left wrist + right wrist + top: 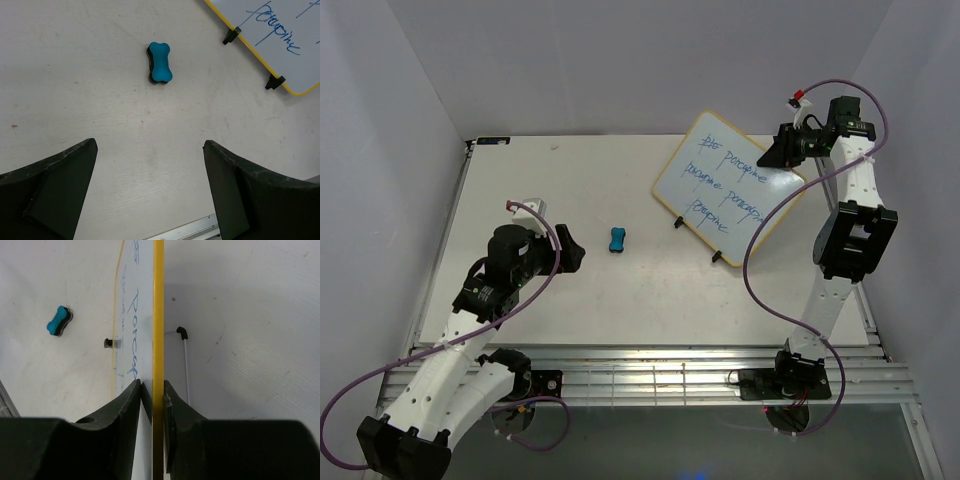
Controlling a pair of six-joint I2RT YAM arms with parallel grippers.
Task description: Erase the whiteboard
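The whiteboard [728, 182], white with a yellow frame and blue handwriting, stands tilted on black wire feet at the back right of the table. My right gripper [788, 150] is shut on its right edge; in the right wrist view the yellow frame [158, 315] runs between the two fingertips [133, 390]. The small blue eraser [618, 239] lies flat mid-table, also in the left wrist view [160, 63] and the right wrist view [59, 321]. My left gripper [576, 256] is open and empty, a short way left of the eraser.
The white table [570, 190] has a metal rail along its near edge [650, 375]. White walls close in the back and both sides. A board foot [231, 35] stands on the table right of the eraser.
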